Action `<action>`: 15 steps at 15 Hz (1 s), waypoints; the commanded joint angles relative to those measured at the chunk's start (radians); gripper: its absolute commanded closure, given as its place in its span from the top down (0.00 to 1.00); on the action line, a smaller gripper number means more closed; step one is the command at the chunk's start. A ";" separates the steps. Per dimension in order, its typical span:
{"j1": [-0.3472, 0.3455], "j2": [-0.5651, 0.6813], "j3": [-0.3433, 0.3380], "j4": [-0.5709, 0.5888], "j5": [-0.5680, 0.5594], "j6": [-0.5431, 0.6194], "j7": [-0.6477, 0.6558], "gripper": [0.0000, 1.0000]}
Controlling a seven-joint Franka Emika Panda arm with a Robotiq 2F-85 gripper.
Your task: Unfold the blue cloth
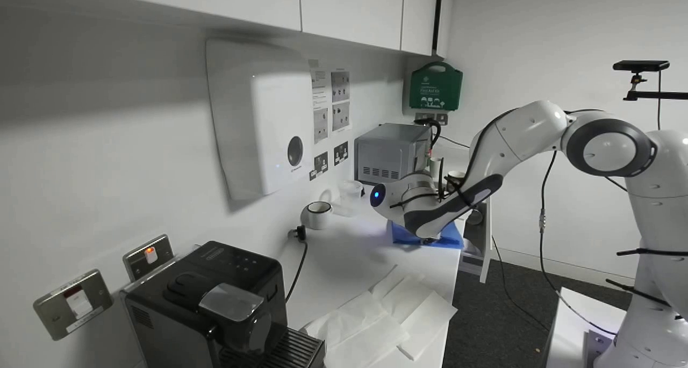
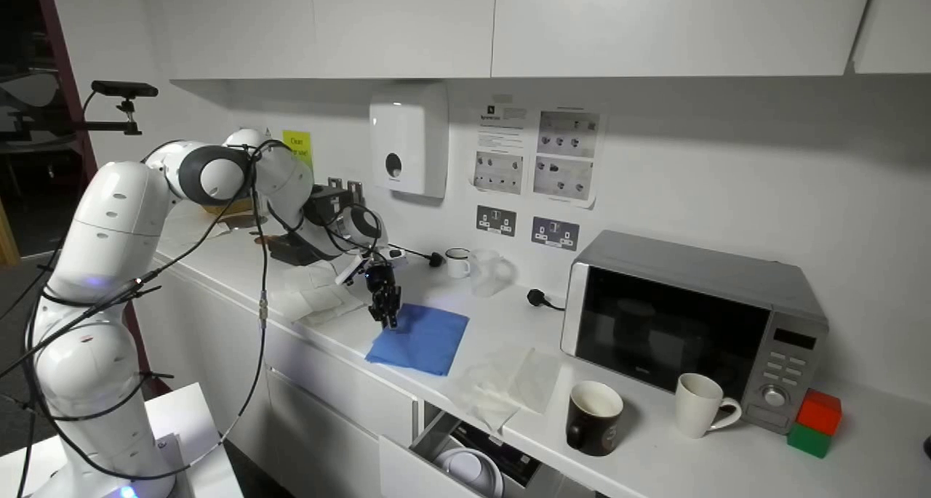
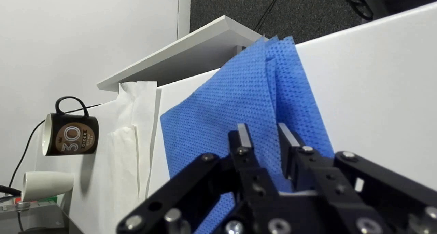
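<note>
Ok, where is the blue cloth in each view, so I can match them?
In an exterior view: blue cloth right of centre, partly hidden by the arm.
In an exterior view: blue cloth below centre, slightly left.
Wrist view: blue cloth across the middle, partly hidden by the gripper.
Shared landmark: the white counter beneath it in all three.

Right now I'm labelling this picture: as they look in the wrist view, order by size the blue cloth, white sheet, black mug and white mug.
Largest to smallest:
blue cloth, partly hidden by the pincer
white sheet
black mug
white mug; farther off, so its true size is unsure
</note>
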State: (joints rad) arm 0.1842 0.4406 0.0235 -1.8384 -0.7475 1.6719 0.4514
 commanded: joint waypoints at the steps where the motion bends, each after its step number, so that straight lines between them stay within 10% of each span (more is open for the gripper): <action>1: -0.014 -0.008 0.001 0.008 0.010 -0.003 -0.040 0.00; 15: -0.026 -0.146 0.003 -0.037 0.228 0.022 0.004 0.00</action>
State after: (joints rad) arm 0.1764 0.3744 0.0234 -1.8362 -0.5811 1.6719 0.4540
